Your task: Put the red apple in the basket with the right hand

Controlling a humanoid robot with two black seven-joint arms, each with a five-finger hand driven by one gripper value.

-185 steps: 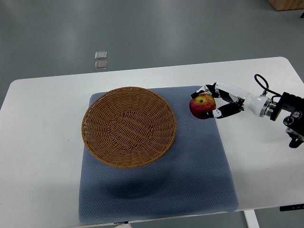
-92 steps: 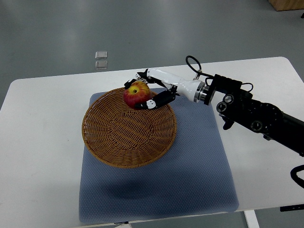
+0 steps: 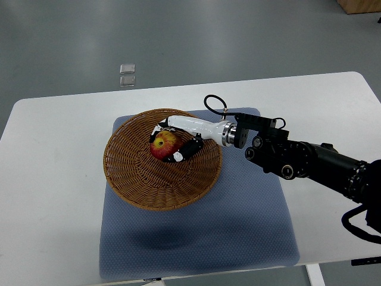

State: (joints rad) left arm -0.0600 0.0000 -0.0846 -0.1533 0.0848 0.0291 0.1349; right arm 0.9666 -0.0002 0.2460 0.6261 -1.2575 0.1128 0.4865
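Observation:
The red apple (image 3: 164,145), red with a yellow patch, is inside the round wicker basket (image 3: 140,189), just beyond its middle and low against the weave. My right hand (image 3: 171,142) reaches in from the right and its white and black fingers (image 3: 189,150) are curled around the apple. The basket stands on a blue-grey mat (image 3: 250,214) on the white table (image 3: 53,202). The left arm is out of view.
My right arm (image 3: 297,159) stretches across the mat's upper right part. The table's near edge runs along the picture's bottom. Grey floor lies beyond the table's far edge, with two small square plates (image 3: 126,75) set in it.
My right hand has carried the apple left from the mat's edge, over the basket's rim, and lowered it down into the basket. The arm now reaches further in.

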